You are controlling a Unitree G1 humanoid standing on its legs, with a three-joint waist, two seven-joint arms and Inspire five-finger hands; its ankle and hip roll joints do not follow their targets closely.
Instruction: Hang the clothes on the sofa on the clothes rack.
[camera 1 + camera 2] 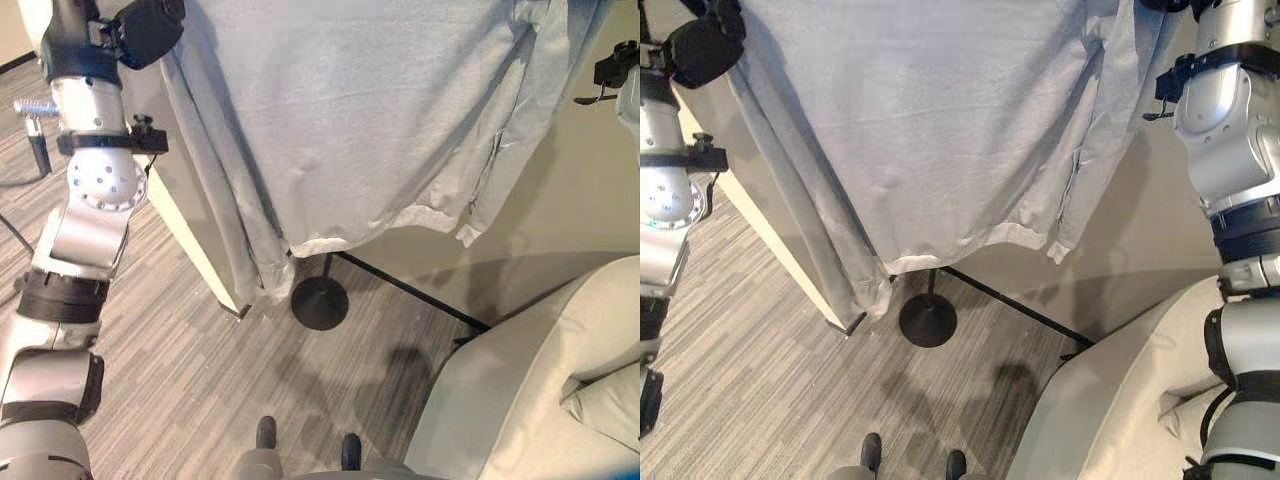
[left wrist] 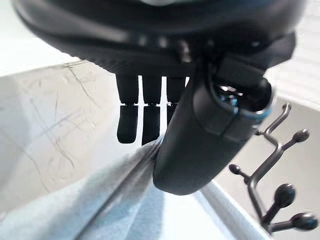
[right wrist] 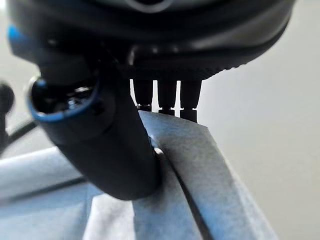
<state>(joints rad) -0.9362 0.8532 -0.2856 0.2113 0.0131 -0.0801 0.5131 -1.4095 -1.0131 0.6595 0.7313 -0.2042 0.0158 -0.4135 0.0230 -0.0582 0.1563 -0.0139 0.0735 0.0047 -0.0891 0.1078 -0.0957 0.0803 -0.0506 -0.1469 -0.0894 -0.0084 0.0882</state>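
Note:
A light grey sweatshirt point(image 1: 380, 120) hangs spread out high in front of me, its hem and sleeves dangling above the floor. In the left wrist view my left hand point(image 2: 200, 145) pinches a fold of the sweatshirt point(image 2: 115, 200) between thumb and fingers. My right hand point(image 3: 115, 150) grips another edge of the sweatshirt point(image 3: 200, 165) the same way. The black hooks of the clothes rack point(image 2: 280, 190) stand just beyond the left hand. The rack's round black base point(image 1: 319, 302) and thin pole stand on the floor behind the hanging hem. The beige sofa point(image 1: 540, 390) fills the lower right.
A pale wall corner point(image 1: 195, 235) juts out at the left behind the garment. Grey striped carpet point(image 1: 180, 370) covers the floor between the wall, the rack base and the sofa.

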